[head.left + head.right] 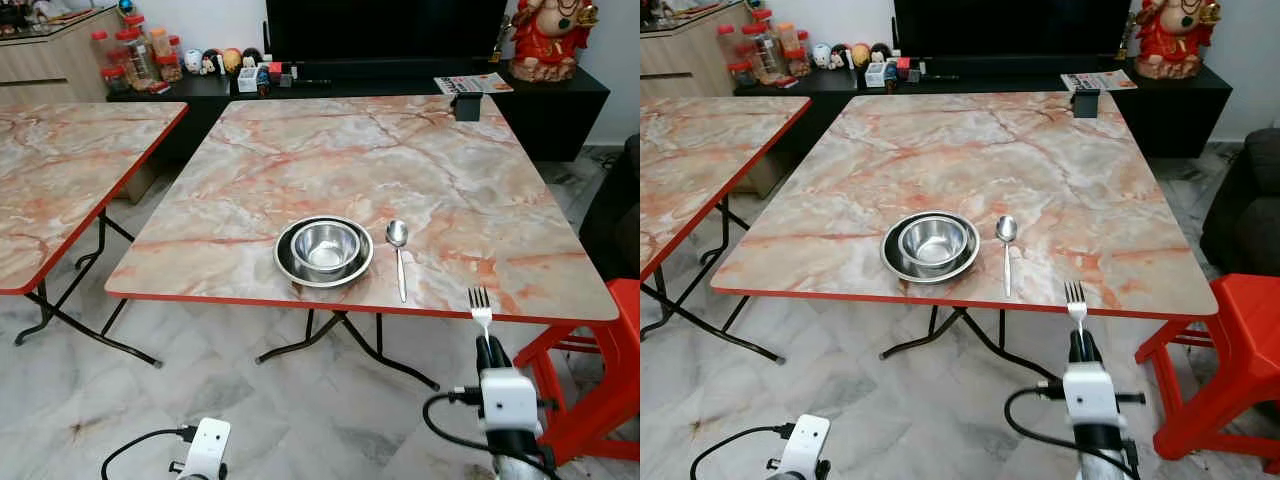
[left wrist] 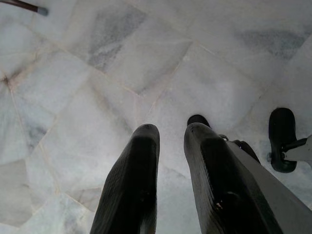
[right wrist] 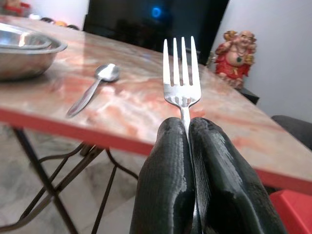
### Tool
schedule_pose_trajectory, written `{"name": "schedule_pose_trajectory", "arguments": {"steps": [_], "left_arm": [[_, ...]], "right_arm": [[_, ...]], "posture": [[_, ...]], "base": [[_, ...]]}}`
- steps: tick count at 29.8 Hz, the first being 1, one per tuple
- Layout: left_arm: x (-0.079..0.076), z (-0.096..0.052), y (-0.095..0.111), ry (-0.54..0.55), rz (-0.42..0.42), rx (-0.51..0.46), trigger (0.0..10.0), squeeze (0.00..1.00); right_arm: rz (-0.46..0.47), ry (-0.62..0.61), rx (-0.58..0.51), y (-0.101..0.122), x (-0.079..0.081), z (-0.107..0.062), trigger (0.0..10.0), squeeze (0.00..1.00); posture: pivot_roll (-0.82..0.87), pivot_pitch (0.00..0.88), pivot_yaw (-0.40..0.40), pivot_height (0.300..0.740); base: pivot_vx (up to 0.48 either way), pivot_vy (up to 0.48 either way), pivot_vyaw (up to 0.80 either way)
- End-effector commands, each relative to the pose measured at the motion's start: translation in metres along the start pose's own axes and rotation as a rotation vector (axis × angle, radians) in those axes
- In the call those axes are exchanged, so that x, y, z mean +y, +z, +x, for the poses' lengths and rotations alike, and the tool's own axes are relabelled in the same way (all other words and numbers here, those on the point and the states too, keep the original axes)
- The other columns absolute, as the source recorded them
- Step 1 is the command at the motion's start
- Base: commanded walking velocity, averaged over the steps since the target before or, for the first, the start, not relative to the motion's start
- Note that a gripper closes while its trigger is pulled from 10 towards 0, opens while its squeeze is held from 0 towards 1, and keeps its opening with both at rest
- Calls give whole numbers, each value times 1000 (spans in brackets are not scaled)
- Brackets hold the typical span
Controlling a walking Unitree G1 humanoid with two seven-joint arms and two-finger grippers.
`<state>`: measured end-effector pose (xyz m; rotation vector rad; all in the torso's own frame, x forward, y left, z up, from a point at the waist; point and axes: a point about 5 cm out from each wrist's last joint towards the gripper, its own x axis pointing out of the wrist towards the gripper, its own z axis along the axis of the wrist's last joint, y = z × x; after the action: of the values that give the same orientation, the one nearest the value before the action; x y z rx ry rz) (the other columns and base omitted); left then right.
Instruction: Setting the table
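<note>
A steel bowl (image 1: pixel 325 247) sits inside a steel plate (image 1: pixel 286 268) near the front edge of the marble-pattern table (image 1: pixel 300 160). A spoon (image 1: pixel 399 255) lies just right of the plate, bowl end away from me. My right gripper (image 1: pixel 488 352) is shut on a fork (image 1: pixel 480 305), tines pointing up and forward, just above and in front of the table's front right edge. In the right wrist view the fork (image 3: pixel 181 73) stands up from between the black fingers (image 3: pixel 168 161). My left gripper (image 2: pixel 168 134) hangs low over the floor, open with nothing in it.
A second marble table (image 1: pixel 60 170) stands at the left. A red plastic stool (image 1: pixel 600 380) is at the right, close to my right arm. A black TV cabinet (image 1: pixel 400 85) with jars, small items and a red figurine (image 1: pixel 548 35) runs along the back. A black box (image 1: pixel 466 106) sits at the table's far edge.
</note>
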<state>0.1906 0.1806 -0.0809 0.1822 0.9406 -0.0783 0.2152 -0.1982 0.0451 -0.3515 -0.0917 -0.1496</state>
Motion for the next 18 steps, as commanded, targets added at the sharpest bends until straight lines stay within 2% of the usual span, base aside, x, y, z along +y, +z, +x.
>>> {"name": "schedule_pose_trajectory", "arguments": {"steps": [1,4,6,7,9,11,15,18], "left_arm": [[2,0,-2,9,6,13,10000,0],[2,0,-2,9,7,13,10000,0],[1,0,0,14,-7,7,10000,0],[1,0,1,21,-16,4,10000,0],[1,0,1,23,-17,3,10000,0],[1,0,1,29,-25,2,10000,0],[3,0,2,37,-34,-1,10000,0],[4,0,1,44,-40,-2,10000,0]], "right_arm": [[47,-25,-6,9,1,13,10000,0],[58,-30,-2,11,1,15,10000,0],[119,-60,25,14,2,34,10000,0],[167,-76,43,18,5,51,10000,0],[171,-85,52,20,6,57,10000,0],[217,-82,26,30,10,72,10000,0],[227,-22,6,40,18,82,10000,0],[253,-5,9,42,22,87,10000,0]], "posture": [[-175,0,63,740],[-175,0,63,740],[-172,0,60,740],[-162,0,53,740],[-161,0,53,740],[-158,0,50,740],[-138,0,41,740],[-129,0,37,740]], "base": [[0,0,0],[0,0,0],[0,0,0],[0,0,0],[0,0,0],[0,0,0],[0,0,0],[256,0,0]]}}
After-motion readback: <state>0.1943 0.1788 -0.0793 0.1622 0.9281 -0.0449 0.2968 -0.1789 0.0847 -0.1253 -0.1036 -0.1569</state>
